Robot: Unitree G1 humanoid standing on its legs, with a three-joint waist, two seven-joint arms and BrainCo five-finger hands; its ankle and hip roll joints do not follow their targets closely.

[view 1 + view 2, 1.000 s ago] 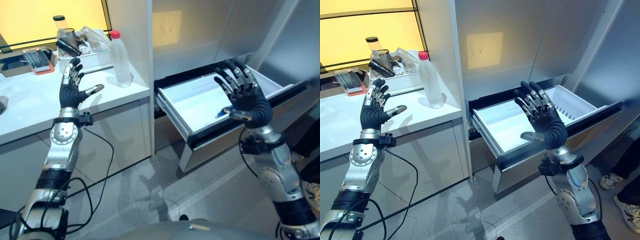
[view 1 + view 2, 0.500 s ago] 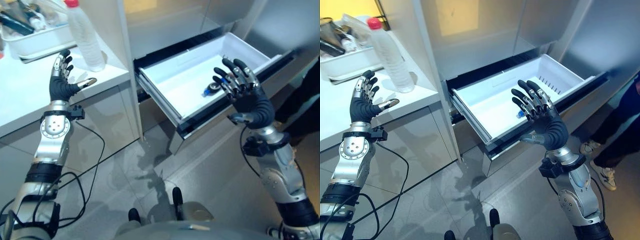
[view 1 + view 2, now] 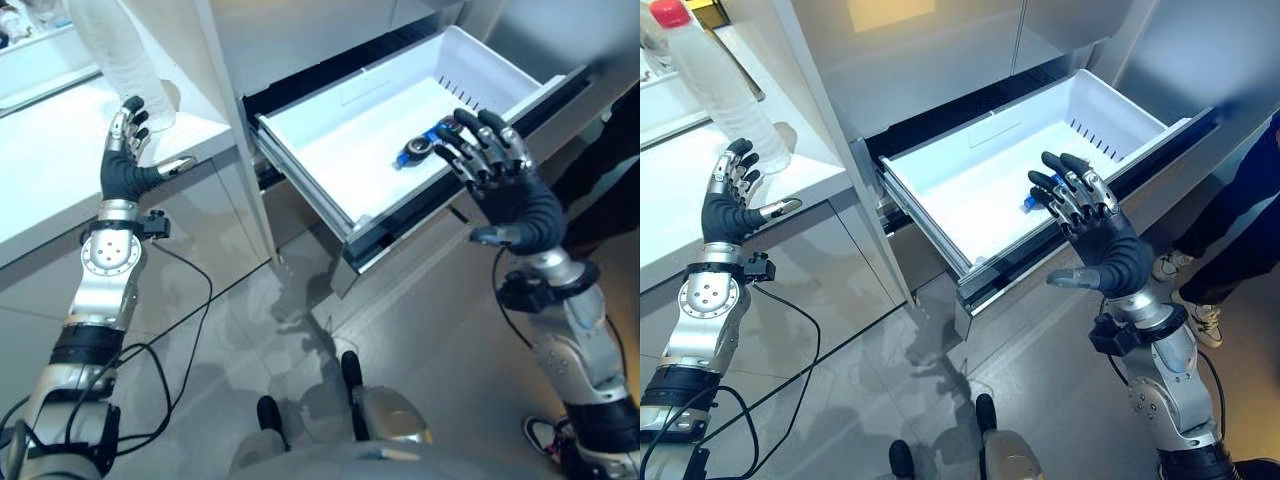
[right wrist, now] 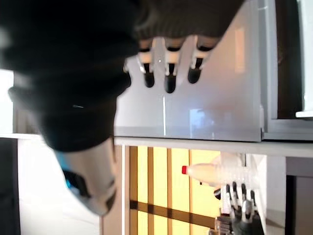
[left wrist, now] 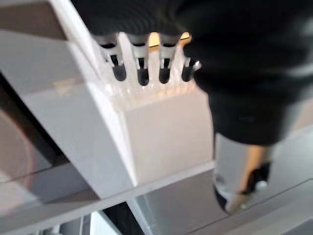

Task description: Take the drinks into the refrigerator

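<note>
Bottle [image 3: 715, 85] upright on counter [image 3: 680, 190]

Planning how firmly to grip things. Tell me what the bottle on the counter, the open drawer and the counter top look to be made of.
Bottle: apparently clear thin plastic, ribbed wall, red screw cap.
Drawer: the tub looks like white moulded plastic, smooth and slightly glossy, with a slotted wall; its front seems grey brushed metal or metal-look panel with dark trim.
Counter top: white, smooth, faintly glossy; laminate or solid surface, cannot tell which.

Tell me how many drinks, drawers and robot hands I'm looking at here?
Drinks: 2, clear bottle on the white counter, small cola bottle in the drawer.
Drawers: 1, open white drawer holding a small blue-and-dark bottle.
Hands: 2, left hand, right hand, both empty.
Total: 5.
</note>
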